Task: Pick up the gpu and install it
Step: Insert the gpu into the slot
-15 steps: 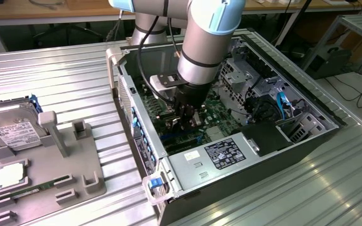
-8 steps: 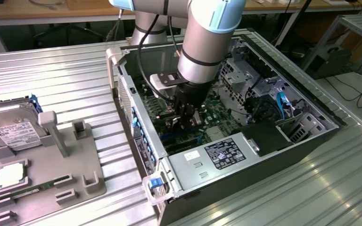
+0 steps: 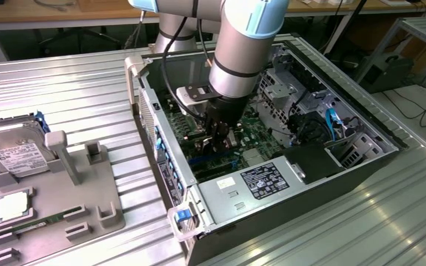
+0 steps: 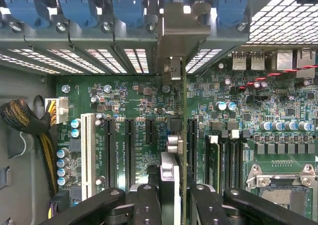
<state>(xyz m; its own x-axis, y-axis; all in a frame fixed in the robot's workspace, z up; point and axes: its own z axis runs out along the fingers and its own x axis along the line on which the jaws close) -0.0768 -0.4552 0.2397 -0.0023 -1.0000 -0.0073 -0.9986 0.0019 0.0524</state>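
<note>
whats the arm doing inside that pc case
The arm's gripper is down inside the open computer case, closed on the gpu, which it holds edge-on over the motherboard. The card's metal bracket sits up against the rear slot openings, and the card lines up with one of the black expansion slots. On the exterior view's left, a grey holder carries a hard drive.

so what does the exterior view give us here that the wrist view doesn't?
Exterior only: the hard drive and grey fixture outside the case, and the arm reaching in.
Wrist only: the gpu edge-on, held in the gripper, its bracket up at the rear slots.
Both: the green motherboard.
</note>
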